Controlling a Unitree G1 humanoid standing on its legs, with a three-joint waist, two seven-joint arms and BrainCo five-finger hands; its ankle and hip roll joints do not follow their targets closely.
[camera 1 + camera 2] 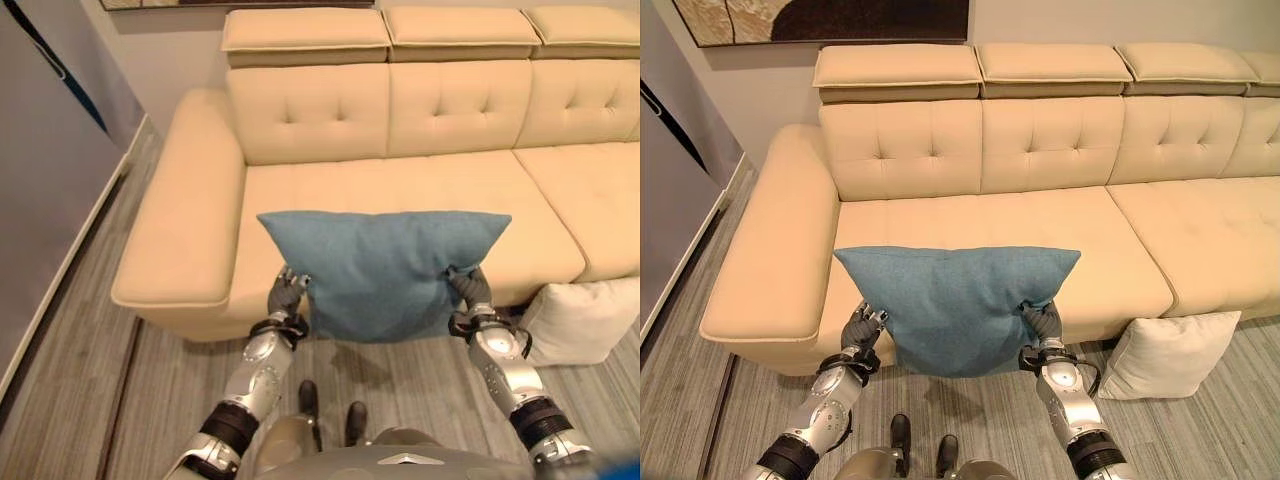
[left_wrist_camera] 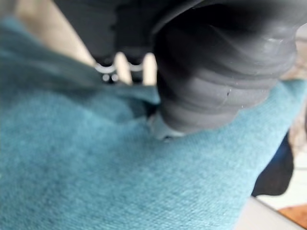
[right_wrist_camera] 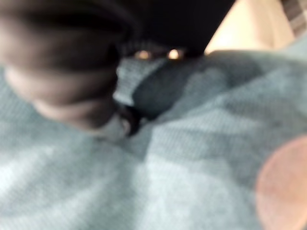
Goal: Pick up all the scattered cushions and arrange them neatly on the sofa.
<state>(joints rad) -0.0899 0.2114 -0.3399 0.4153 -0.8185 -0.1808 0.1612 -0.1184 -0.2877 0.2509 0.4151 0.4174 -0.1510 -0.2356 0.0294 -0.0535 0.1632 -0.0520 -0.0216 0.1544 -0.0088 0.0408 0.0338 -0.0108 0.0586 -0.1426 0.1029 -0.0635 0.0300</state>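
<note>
I have the blue cushion (image 1: 958, 310) held up between both hands in front of the sofa (image 1: 1040, 230), its top edge above the seat front. My left hand (image 1: 862, 335) has its fingers curled into the cushion's left edge, and my right hand (image 1: 1043, 325) pinches the right edge the same way; each wrist view shows blue cloth bunched tight against the fingers.

My worry is that both grips sit midway up the side edges, so about half of the cushion stands above the fingers. It could fold forward over them or slide out of one pinch as I carry it toward the seat. If one side lets go, it swings off the other fingers to the floor.

A white cushion (image 1: 1165, 355) leans on the sofa base just beyond my right fingers; a wide swing could knock it.
</note>
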